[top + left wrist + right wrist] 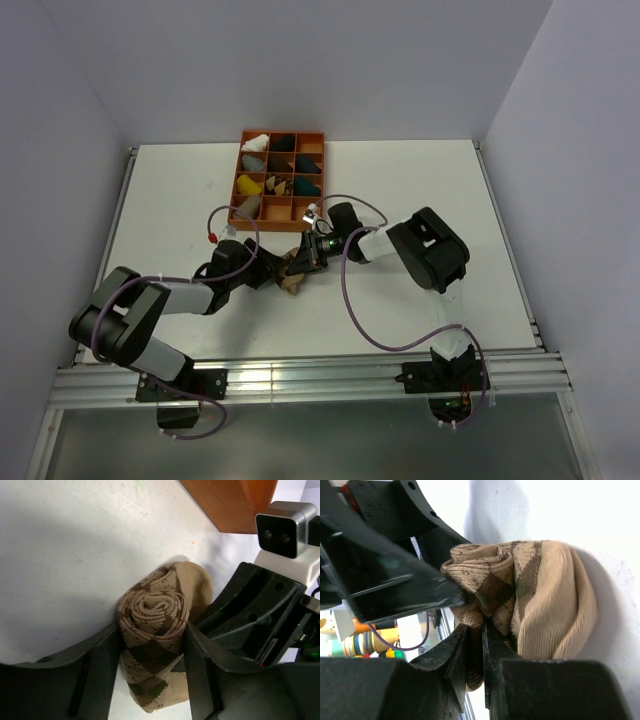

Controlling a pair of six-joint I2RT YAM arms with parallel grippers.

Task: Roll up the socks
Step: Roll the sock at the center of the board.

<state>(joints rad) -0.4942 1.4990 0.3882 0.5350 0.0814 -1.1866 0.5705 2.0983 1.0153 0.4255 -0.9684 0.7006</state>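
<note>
The socks (293, 272) lie rolled together in the middle of the table. In the left wrist view the argyle sock (152, 615) forms a tight spiral, with plain tan fabric (197, 580) wrapped behind it. My left gripper (152, 635) is closing on the roll, one finger on each side. My right gripper (482, 635) is shut on a fold of argyle fabric at the roll's end, next to the plain tan sock (555, 610). Seen from above, the left gripper (272, 270) and the right gripper (303, 262) meet at the bundle from opposite sides.
An orange tray (283, 133) with several compartments of sock bundles stands behind the arms; its corner (230, 505) shows close to the roll. The right arm's body (250, 615) crowds the roll's right side. A left finger (395, 585) fills the right wrist view's upper left.
</note>
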